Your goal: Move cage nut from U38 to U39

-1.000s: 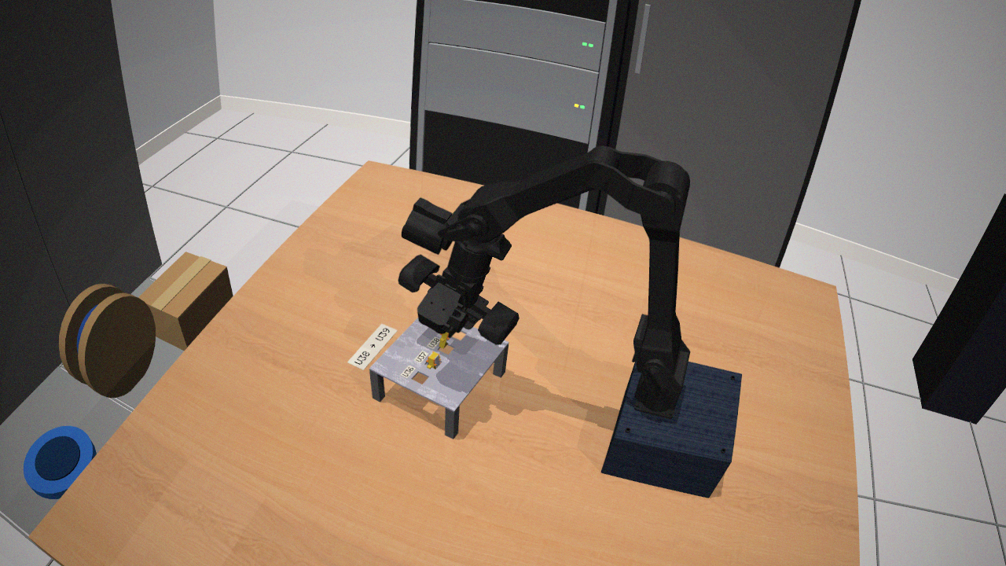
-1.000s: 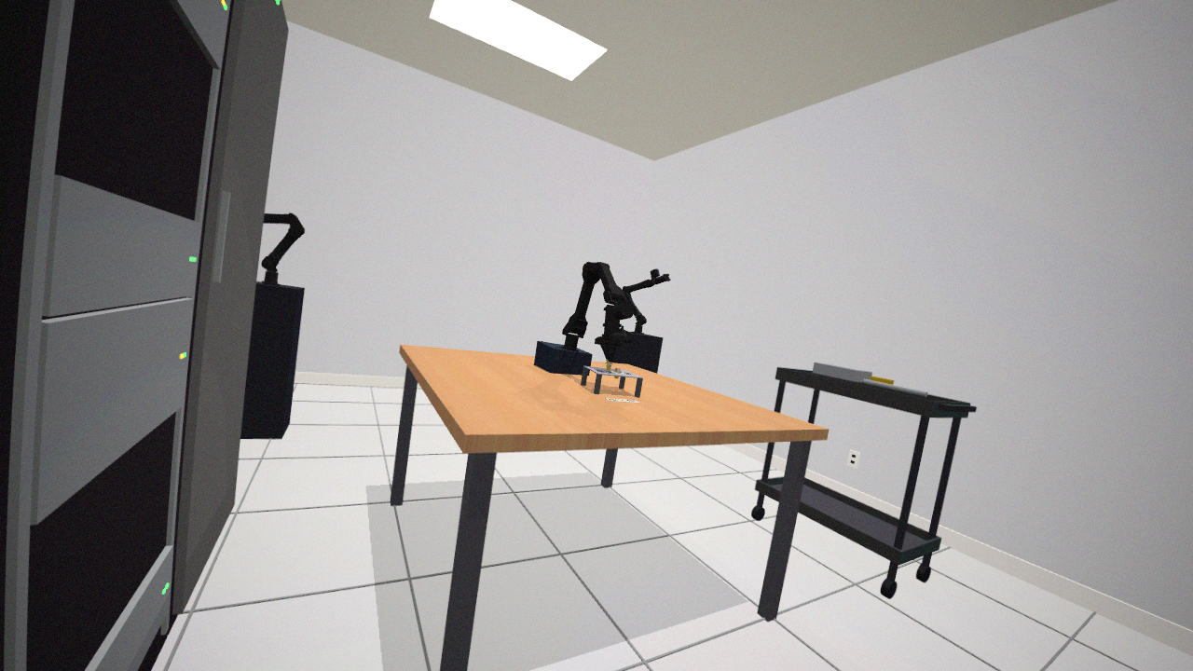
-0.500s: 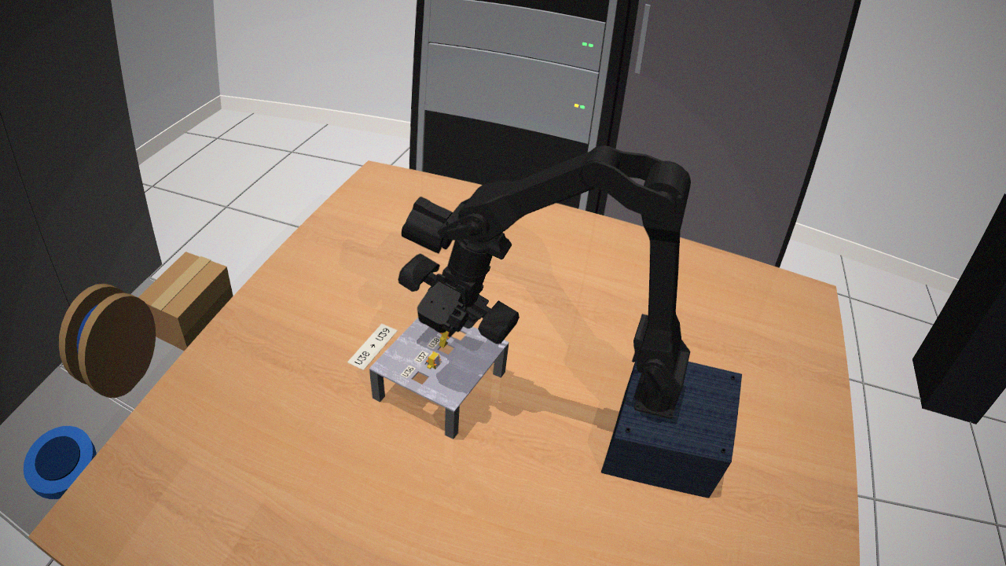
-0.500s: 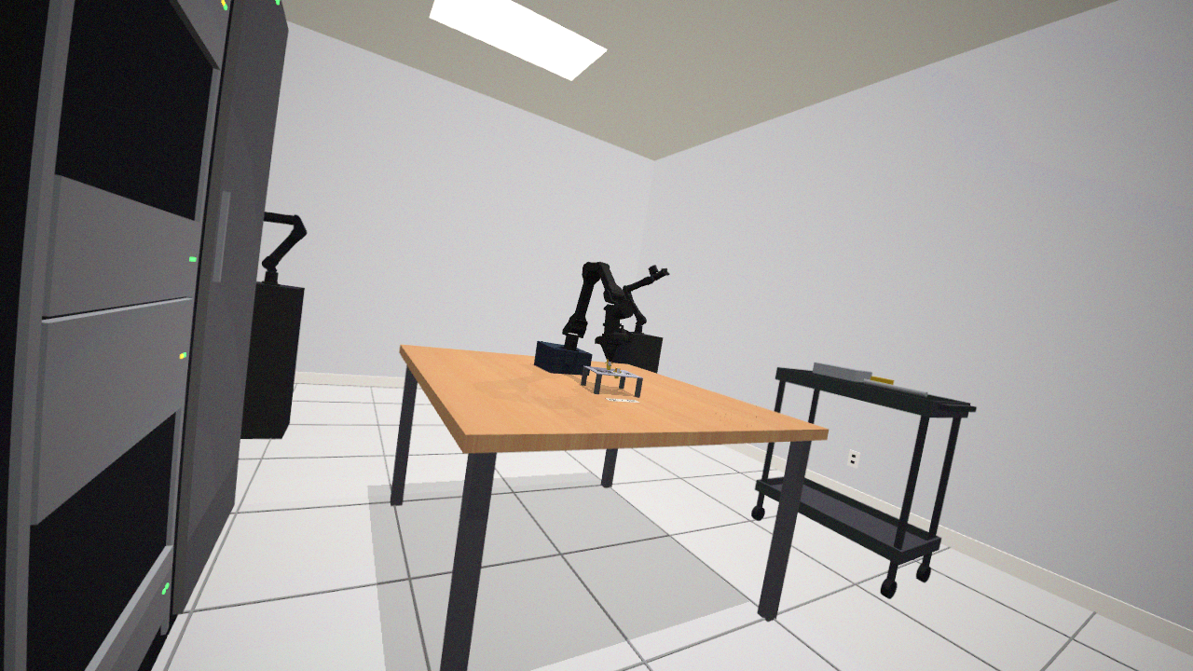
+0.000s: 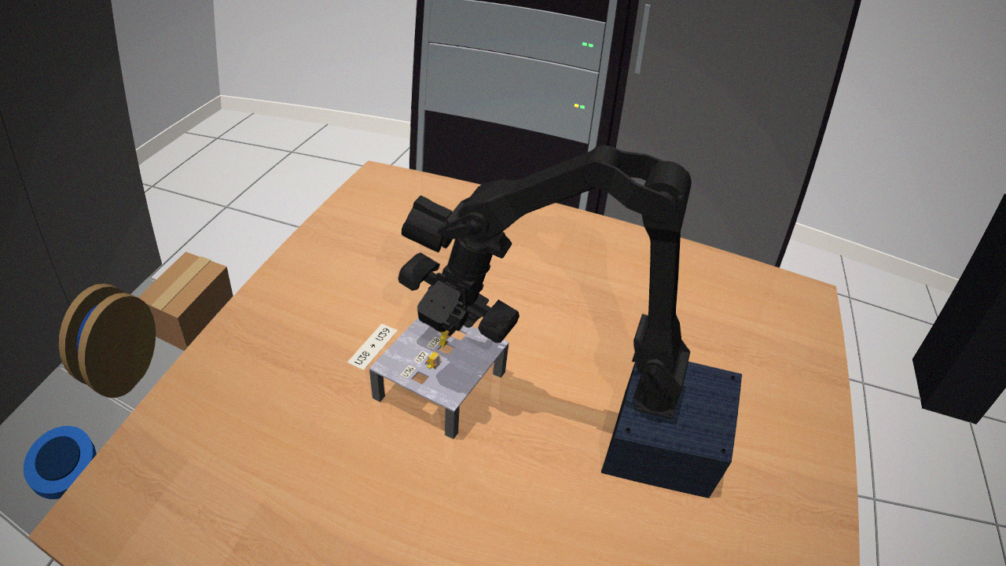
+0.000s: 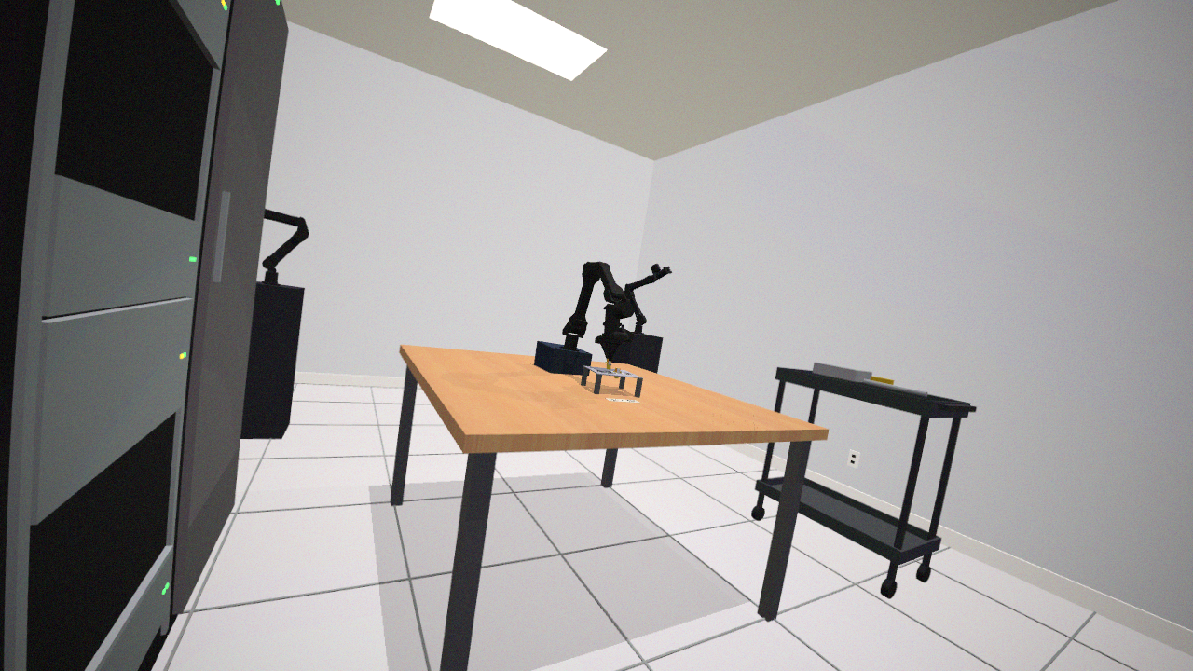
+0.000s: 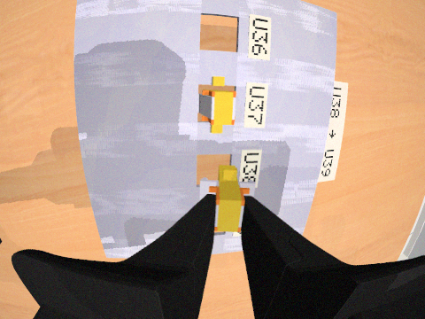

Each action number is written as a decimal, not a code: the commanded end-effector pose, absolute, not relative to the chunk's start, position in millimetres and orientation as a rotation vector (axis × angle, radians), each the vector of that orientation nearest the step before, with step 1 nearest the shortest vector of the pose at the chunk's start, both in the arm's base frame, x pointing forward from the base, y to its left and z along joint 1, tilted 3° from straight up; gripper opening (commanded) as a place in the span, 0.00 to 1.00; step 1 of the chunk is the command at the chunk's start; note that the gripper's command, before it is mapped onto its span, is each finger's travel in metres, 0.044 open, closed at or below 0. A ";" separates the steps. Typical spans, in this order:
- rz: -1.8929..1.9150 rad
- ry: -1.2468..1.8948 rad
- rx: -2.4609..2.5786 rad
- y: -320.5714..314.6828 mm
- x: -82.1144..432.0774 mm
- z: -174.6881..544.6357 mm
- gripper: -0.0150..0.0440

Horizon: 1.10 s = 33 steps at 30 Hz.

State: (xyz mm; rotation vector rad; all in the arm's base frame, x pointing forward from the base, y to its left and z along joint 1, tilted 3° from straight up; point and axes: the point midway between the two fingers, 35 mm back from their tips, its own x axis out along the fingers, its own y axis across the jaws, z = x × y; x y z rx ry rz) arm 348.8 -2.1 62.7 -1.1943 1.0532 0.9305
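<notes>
My black parallel-jaw gripper [image 5: 444, 333] [image 6: 610, 359] [image 7: 228, 204] grips the yellow cage nut [image 5: 443, 339] [image 7: 229, 213], its long axis along the hole row, tab toward U36.

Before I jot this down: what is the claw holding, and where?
A yellow nut, pinched by its two opposite sides between the tips of the claw.
</notes>
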 end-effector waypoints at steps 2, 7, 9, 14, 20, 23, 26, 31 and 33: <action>0.933 1.047 -1.196 -1.7 348.7 64.7 0.31; 0.933 1.047 -1.196 -1.7 348.7 65.3 0.31; 0.933 1.047 -1.196 -1.7 348.7 65.4 0.31; 0.933 1.047 -1.196 -1.8 348.6 66.2 0.31; 0.933 1.047 -1.196 -1.8 348.6 66.8 0.31; 0.933 1.047 -1.196 -1.8 348.6 67.3 0.31; 0.933 1.047 -1.196 -1.8 348.6 67.7 0.31; 0.933 1.047 -1.196 -1.9 348.5 68.3 0.31; 0.933 1.047 -1.196 -1.9 348.5 68.5 0.31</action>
